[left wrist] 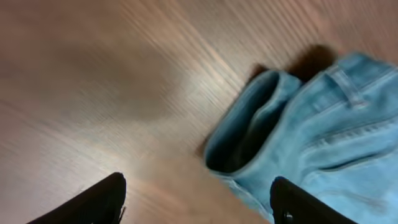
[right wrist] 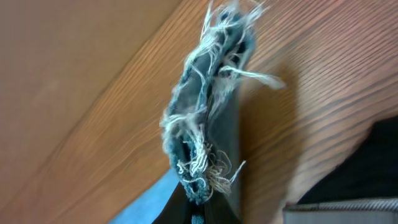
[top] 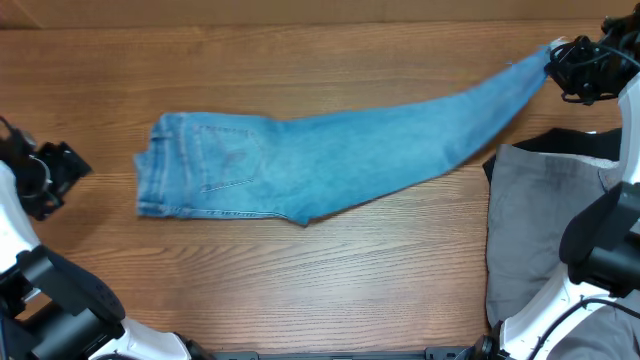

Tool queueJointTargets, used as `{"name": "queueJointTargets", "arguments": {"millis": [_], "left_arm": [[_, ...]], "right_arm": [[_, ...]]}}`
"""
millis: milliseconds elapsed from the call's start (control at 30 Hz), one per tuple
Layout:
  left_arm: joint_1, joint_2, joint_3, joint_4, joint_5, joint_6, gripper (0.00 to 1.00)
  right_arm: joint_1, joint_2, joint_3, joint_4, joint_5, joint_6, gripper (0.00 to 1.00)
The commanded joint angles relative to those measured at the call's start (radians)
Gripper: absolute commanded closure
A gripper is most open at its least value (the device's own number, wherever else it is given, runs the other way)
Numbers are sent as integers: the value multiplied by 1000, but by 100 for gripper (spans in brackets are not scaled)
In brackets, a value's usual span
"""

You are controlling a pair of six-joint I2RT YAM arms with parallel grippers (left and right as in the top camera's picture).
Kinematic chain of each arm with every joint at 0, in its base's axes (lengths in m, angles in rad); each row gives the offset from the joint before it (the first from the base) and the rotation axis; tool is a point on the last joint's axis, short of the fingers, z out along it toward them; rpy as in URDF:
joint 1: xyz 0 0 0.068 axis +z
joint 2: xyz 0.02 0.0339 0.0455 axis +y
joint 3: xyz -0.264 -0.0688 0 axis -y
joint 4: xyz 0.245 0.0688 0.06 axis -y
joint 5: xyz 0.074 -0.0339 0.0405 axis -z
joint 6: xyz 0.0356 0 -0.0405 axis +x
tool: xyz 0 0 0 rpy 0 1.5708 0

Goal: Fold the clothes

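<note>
From overhead, the light blue jeans lie across the wooden surface. The waist is at the left, back pocket up, and the legs stretch together up to the far right corner. There the right claw meets the ankle end, though this view is too small to show the grip. The right wrist view shows it: the frayed hem is bunched and pinched in the pressed-together claw, with loose white threads sticking out.

The overhead view shows the grey trousers lying at the right edge on a black garment, just beside the stretched legs.

The left claw hangs off the waist end without touching it. Its wrist view shows both fingers spread wide, one over bare wood and one over the edge of the jeans, with the open waist just ahead and nothing between them.
</note>
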State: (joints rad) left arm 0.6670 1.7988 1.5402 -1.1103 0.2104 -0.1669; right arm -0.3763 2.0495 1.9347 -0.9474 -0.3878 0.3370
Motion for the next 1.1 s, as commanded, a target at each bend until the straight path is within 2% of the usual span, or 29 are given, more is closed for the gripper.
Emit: {"name": "queueJointTargets", "arguments": {"millis": [0, 67, 133, 167, 433, 600, 667, 833, 1067], "left_arm": [[-42, 8, -130, 109, 219, 142, 24], [-65, 8, -184, 171, 314, 224, 26], [-87, 8, -211, 205, 318, 252, 26], [-97, 8, -212, 207, 320, 278, 26], [-125, 7, -134, 225, 328, 302, 26], [-139, 7, -78, 294, 334, 302, 19], [-169, 13, -79, 351, 319, 304, 17], [-251, 87, -78, 472, 223, 359, 7], [-269, 251, -77, 551, 228, 362, 9]], "right_arm": [[23, 2, 11, -34, -14, -31, 96], [23, 3, 11, -62, 7, -31, 96], [23, 3, 11, -100, 40, -26, 71], [19, 3, 11, -121, 55, -26, 63], [-73, -13, 11, -269, 90, 6, 60], [-77, -18, 11, -335, -79, -151, 58], [-48, -18, 11, -371, -163, -234, 57], [65, -18, 11, -463, -191, -294, 56], [196, -18, 11, -495, -190, -293, 56]]}}
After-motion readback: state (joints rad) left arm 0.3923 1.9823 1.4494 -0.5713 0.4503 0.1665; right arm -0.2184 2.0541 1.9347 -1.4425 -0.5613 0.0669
